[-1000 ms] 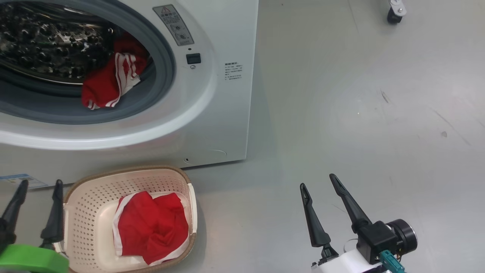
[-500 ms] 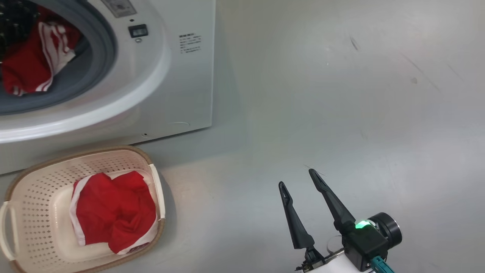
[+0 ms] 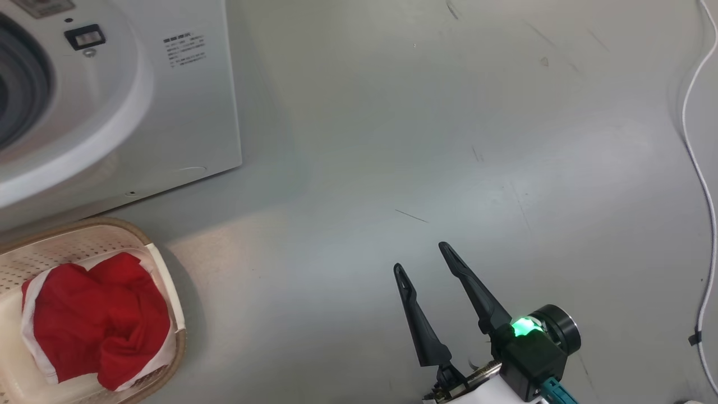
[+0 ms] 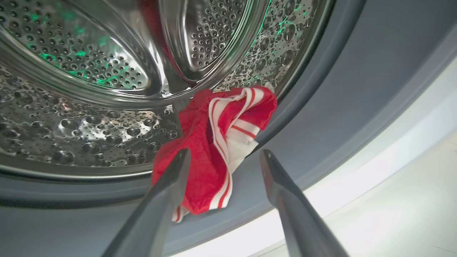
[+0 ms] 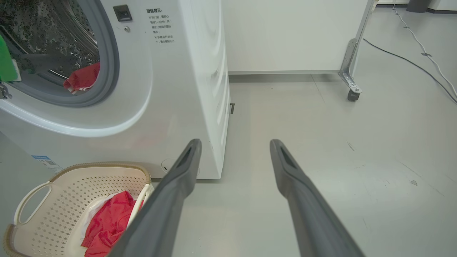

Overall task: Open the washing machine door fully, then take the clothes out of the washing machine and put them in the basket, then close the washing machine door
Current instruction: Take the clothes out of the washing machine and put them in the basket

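Note:
The white washing machine [image 5: 171, 89] stands with its porthole uncovered; its door is out of view. A bundle of red, white-striped clothes [image 4: 207, 142] lies at the lip of the steel drum [image 4: 89, 107], on the grey gasket [image 4: 339, 89]. My left gripper [image 4: 225, 153] is open just in front of this bundle, its left finger overlapping the cloth. More red clothes [image 3: 95, 328] lie in the cream basket [image 3: 73, 247] on the floor before the machine [image 3: 185, 112]. My right gripper [image 3: 420, 257] hangs open over bare floor, well right of the basket [image 5: 71, 200].
Grey floor stretches to the right of the machine. A white cable [image 3: 695, 168] runs along the far right. Behind the machine stands a white panel [image 5: 285, 35] on a caster wheel [image 5: 351, 94]. A green band [image 5: 7, 64] of my left arm shows at the porthole.
The head camera has swung to the right, so the machine and basket sit further left in its picture and the porthole is mostly cut off. The right gripper stays open.

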You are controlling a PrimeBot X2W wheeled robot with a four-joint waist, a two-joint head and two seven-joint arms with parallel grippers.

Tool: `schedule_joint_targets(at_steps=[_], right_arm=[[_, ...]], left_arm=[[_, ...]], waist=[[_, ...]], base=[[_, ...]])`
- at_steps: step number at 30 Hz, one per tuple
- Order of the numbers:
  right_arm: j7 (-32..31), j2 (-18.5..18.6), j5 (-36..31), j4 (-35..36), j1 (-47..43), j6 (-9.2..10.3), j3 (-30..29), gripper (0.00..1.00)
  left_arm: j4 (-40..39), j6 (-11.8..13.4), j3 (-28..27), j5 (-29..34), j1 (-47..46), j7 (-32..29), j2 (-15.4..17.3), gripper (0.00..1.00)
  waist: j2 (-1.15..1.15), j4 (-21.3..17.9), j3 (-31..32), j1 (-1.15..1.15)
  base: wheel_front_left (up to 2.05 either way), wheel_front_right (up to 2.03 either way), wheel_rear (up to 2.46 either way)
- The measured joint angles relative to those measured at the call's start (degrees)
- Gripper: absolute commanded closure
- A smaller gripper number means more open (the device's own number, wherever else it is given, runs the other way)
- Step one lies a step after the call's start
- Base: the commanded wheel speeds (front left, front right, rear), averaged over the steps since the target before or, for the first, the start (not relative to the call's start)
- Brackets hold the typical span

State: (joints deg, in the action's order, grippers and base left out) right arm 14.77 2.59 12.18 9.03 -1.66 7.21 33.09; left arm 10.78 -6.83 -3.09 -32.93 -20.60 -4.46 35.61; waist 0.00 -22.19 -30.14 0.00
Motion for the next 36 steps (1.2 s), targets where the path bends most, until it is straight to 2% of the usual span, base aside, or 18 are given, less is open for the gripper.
schedule_joint_targets(at_steps=[6,13,17,23,36], right_arm=[[0.0,-0.03,0.0,0.29,0.01,0.0,1.14,0.0],[0.0,-0.04,0.0,0.52,0.05,0.0,2.32,0.0],[0.0,-0.07,0.0,0.67,0.07,0.0,2.8,0.0],[0.0,-0.09,0.0,0.79,0.07,0.0,2.81,0.0],[0.0,-0.1,-0.74,0.75,0.12,0.0,4.41,0.0]], left_arm=[[2.71,0.05,0.55,-0.16,-5.17,-4.33,1.05,0.0],[6.16,1.34,0.48,0.86,-8.09,-7.57,3.54,0.0],[8.17,2.43,-0.55,0.81,-10.94,-9.18,3.86,0.0],[11.24,2.56,0.91,1.19,-12.66,-12.35,4.86,0.0],[14.86,3.52,2.05,3.27,-16.66,-14.62,6.14,0.0]], waist=[[0.0,-1.95,-1.69,0.0],[0.0,-3.6,-2.73,0.0],[0.0,-4.58,-3.32,0.0],[0.0,-5.43,-3.8,0.0],[0.0,-6.16,-4.3,0.0]], base=[[0.0,0.0,0.0],[0.0,0.0,0.0],[0.0,0.0,0.0],[0.0,0.0,0.0],[0.0,0.0,0.0]])
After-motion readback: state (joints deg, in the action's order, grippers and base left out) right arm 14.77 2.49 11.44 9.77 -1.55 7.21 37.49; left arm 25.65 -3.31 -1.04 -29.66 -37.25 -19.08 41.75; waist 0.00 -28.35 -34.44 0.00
